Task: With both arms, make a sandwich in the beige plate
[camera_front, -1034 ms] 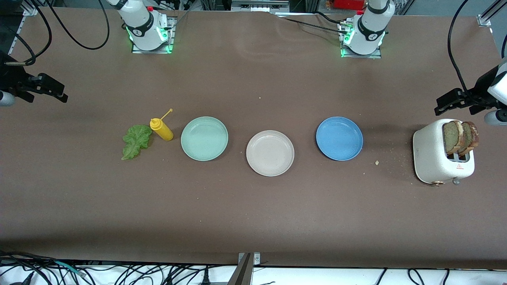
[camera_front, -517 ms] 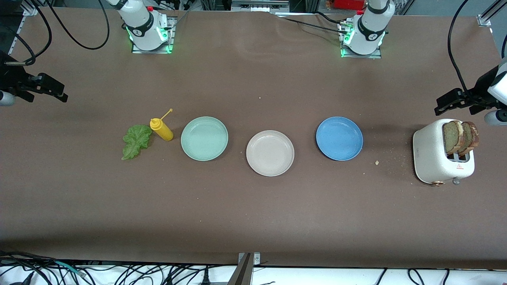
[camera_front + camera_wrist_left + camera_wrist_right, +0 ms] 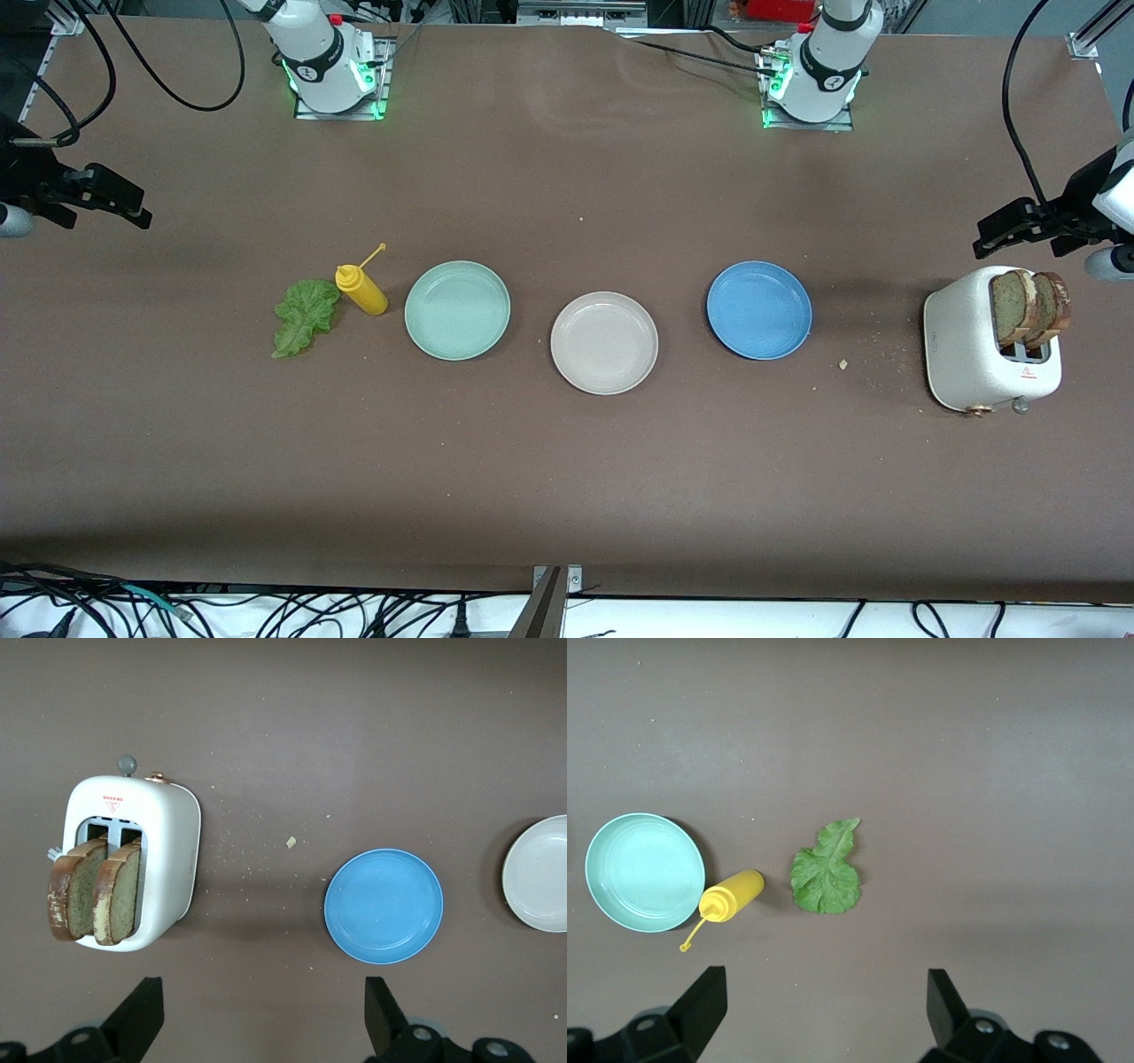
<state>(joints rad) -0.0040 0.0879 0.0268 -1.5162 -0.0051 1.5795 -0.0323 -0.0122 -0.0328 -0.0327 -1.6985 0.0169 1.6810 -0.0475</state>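
Brown tabletop runs the width of my front view, and I read it from the right arm's end across. My right gripper [image 3: 115, 206] hangs over bare table at that end, its fingers [image 3: 700, 1001] spread wide with nothing between them. Next comes the lettuce leaf [image 3: 303, 316], lying flat, with the yellow squeeze bottle [image 3: 362, 291] standing upright just beside it. Then three plates in a row: the mint-green plate [image 3: 457, 310], the beige plate [image 3: 604, 343] in the middle and slightly nearer the camera, and the blue plate [image 3: 759, 310]. All three are bare. At the left arm's end stands the white toaster [image 3: 974, 354] with two bread slices [image 3: 1028, 307] upright in its slots; my left gripper [image 3: 1010, 229] hovers just above it, fingers [image 3: 142, 1014] parted and holding nothing.

By my judgement nothing is done yet: both slices and the leaf remain to be brought to the beige plate.

Only the front view shows all three plates at once; the left wrist view catches just the beige plate's edge, and the right wrist view misses it entirely.
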